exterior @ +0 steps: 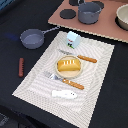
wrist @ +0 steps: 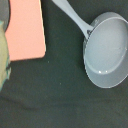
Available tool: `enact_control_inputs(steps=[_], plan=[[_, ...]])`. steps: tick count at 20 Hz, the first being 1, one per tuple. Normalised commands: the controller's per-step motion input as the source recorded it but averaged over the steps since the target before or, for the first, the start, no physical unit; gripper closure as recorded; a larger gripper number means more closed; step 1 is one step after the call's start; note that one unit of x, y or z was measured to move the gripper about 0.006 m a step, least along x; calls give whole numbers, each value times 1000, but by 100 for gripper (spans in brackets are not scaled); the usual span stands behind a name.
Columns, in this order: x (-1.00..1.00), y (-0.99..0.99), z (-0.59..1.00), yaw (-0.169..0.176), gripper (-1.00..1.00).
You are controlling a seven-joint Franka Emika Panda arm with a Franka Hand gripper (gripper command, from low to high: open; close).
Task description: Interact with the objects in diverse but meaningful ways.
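Wrist camera above grey saucepan [wrist: 106, 52]

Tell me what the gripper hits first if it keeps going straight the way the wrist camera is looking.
Most likely the dark tabletop, just beside the grey saucepan, whose pan and handle lie off-centre in the wrist view. Only part of the gripper is visible, at the left edge of the wrist view, so its exact line and height are uncertain.

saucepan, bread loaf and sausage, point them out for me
grey saucepan [exterior: 31, 39], exterior view, on the inside of its bowl
bread loaf [exterior: 69, 64], exterior view, on its scored golden top
sausage [exterior: 20, 66], exterior view, on the middle of its length
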Motion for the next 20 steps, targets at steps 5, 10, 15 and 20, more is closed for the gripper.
enact_control_inputs(steps=[5,10,15,20], plan=[[889,-139,-113,0,-100],[704,-123,-207,36,-100],[444,-88,-322,145,-100],[216,-165,-201,212,-100]])
